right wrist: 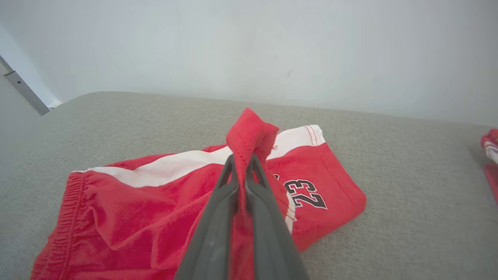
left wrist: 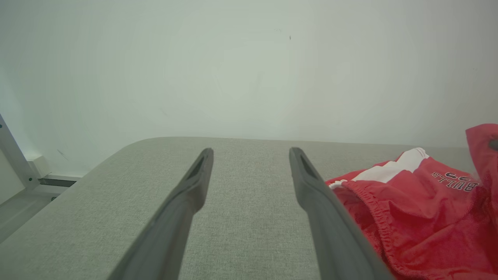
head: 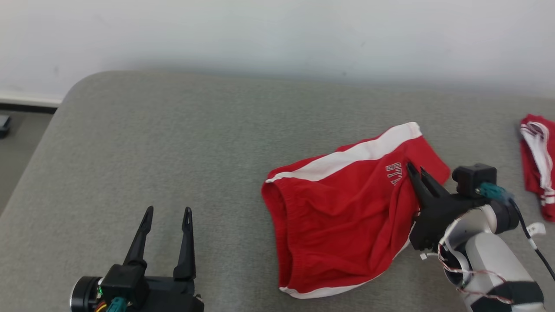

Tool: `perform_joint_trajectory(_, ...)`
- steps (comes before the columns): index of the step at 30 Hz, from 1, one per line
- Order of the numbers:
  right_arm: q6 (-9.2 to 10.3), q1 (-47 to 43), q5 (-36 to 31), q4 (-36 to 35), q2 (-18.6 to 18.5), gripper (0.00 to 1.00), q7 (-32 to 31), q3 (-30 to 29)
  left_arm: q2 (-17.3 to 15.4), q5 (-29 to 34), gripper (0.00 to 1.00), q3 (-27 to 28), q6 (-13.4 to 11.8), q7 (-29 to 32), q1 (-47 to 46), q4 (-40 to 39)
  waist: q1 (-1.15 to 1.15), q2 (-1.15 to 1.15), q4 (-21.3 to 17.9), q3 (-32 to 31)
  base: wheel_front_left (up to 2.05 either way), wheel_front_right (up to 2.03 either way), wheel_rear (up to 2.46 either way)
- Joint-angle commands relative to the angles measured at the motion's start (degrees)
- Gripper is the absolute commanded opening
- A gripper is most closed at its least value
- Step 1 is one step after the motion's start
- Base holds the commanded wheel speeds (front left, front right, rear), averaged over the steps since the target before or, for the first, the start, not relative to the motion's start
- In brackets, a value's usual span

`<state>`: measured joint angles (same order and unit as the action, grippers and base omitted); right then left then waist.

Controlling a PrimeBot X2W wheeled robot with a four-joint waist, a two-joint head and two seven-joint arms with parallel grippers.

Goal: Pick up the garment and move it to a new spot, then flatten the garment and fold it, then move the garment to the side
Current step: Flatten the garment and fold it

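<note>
**Work surface.** A grey fabric-covered table [head: 173, 130] stands against a white wall [head: 277, 34].

**Task item.** One pair of red basketball shorts [head: 342, 208] lies on the table, loosely crumpled and not flattened. The elastic waistband [head: 274, 216] forms the end of the shorts toward the robot's left, and the leg openings form the end toward its right. A white side stripe [head: 355, 156] runs along the far edge of the shorts, and a narrower white band shows along the near edge. The number 23 [right wrist: 305, 193] is printed on the leg that lies flat just right of the raised fold in the right wrist view.

**Right arm.** The right gripper [head: 417, 170] is positioned over the leg end of the shorts. Both fingers are clenched on a fold of the red cloth. In the right wrist view this fold stands up above the fingertips. The rest of the shorts rests on the table.

**Left arm.** The left gripper [head: 168, 211] sits to the left of the waistband, well apart from the shorts, over bare table. Its fingers are spread wide in the released state.

**Second item.** A red-and-white garment [head: 535, 160] lies bunched on the table to the right of the shorts, well apart from them. The frame edge cuts it off in part.
</note>
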<state>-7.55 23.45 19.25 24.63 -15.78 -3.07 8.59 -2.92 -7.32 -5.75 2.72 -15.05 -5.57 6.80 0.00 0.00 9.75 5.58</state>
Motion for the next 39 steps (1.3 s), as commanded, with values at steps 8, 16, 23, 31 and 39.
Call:
perform_joint_trajectory(8, 0.16, 9.49, -2.24, 19.92, 2.38, 1.00, 4.38, 1.92, 0.05, -1.86, 1.00, -3.82, -0.49, -0.16, -2.98, 1.74, 0.00, 0.00, 7.83, 2.27, 0.00, 0.00, 0.00)
perform_joint_trajectory(16, 0.16, 11.35, 2.10, 22.74, 1.75, 1.00, 12.67, 5.78, 0.06, -1.25, 1.00, -2.25, -0.93, -0.16, -1.48, 1.64, 0.00, 0.00, 5.48, 1.03, 0.00, 0.00, 0.00)
perform_joint_trajectory(23, 0.16, 9.71, 7.04, 19.10, -3.70, 1.00, 14.80, 6.82, 0.04, -0.32, 1.00, -0.50, -0.72, -0.16, -0.22, 0.25, 0.00, 0.00, 2.33, 0.72, 0.00, 0.00, 0.00)
perform_joint_trajectory(31, 0.16, 8.95, 9.69, 20.19, -5.16, 1.00, 10.53, 8.38, 0.05, -0.43, 1.00, -0.61, 0.08, -0.16, -1.15, 0.20, 0.00, 0.00, 2.09, 1.99, 0.00, 0.00, 0.00)
perform_joint_trajectory(39, 0.16, 9.41, 11.09, 24.16, -3.58, 0.44, 7.47, 11.16, 0.04, -1.18, 1.00, -2.12, -0.46, -0.16, -1.90, 0.50, 0.00, 0.00, 3.32, 2.72, 0.00, 0.00, 0.00)
